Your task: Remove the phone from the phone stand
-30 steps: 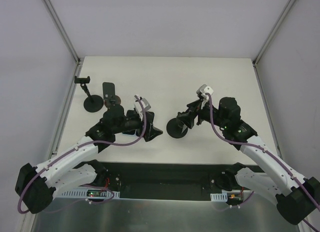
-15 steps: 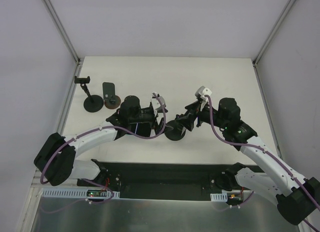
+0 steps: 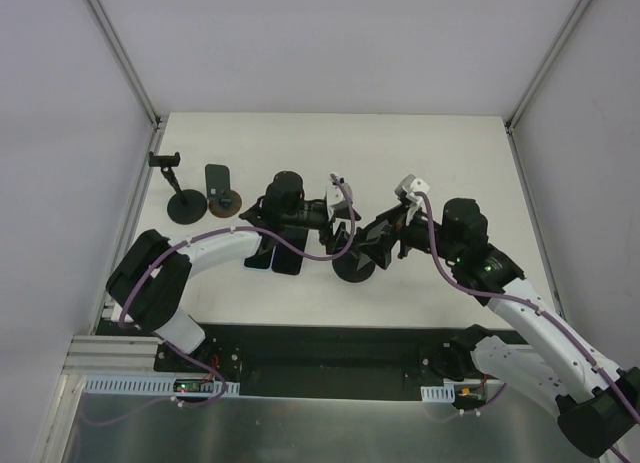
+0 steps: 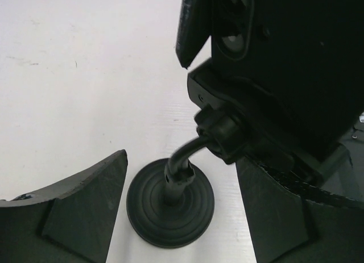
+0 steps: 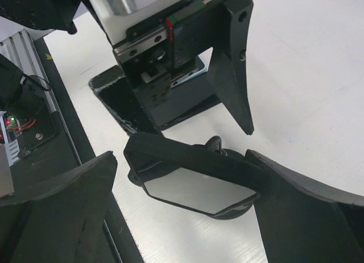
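Observation:
The black phone, glossy screen facing down toward the camera, sits clamped in the phone stand, which has a round ribbed base and a bent stem. My left gripper is open, one finger on each side of the stem just above the base, touching neither. My right gripper is open around the phone. Its right finger lies against the phone's end; the left finger stands apart. In the top view both grippers meet at the stand mid-table.
A second, empty phone stand stands at the back left beside a dark phone and a brown disc. Two flat dark phones lie under my left forearm. The table's front edge is close.
My left arm has swung right from the flat phones to the stand and its jaws have narrowed slightly. My right gripper's jaws have widened around the phone.

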Available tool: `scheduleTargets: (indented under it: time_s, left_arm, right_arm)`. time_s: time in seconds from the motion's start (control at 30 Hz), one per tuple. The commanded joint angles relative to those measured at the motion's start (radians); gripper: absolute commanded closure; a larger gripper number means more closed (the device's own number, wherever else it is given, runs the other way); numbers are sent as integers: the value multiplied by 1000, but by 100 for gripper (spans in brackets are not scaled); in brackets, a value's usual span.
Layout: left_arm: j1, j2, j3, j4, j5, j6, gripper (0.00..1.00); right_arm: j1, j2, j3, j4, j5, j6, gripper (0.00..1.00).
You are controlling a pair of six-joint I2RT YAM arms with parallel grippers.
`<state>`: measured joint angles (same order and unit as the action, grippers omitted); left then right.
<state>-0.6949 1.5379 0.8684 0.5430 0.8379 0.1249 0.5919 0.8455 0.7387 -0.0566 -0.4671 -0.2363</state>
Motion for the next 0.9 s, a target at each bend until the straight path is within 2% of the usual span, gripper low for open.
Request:
scheduleTargets:
  time_s: [0.0,0.27,0.5,0.67,0.73,0.83,0.87]
  left_arm:
    - [-9,63,89,60,102,18,26]
    - [-21,114,112,98,124,-33,33]
    - [-64,142,109,155,80,-91,34]
    - [-75,116,49,242,-37,-185,53]
    - [-92,96,12,248,-134,-189,61]
    - [-115,51,-37,249,-276,-180,78]
    - [-132,29,-49,249,-307,-179,87]
  right_arm:
    - [6,-46,56,5,31,8,4]
    - [5,-124,27,6,208,11,4]
    - [6,-166,-1,21,363,32,4]
    - [6,-180,-10,1,426,51,3]
    - [5,-177,-7,-5,426,55,3]
    - [6,-171,7,-26,415,68,3]
    - [5,-171,10,-41,409,69,3]
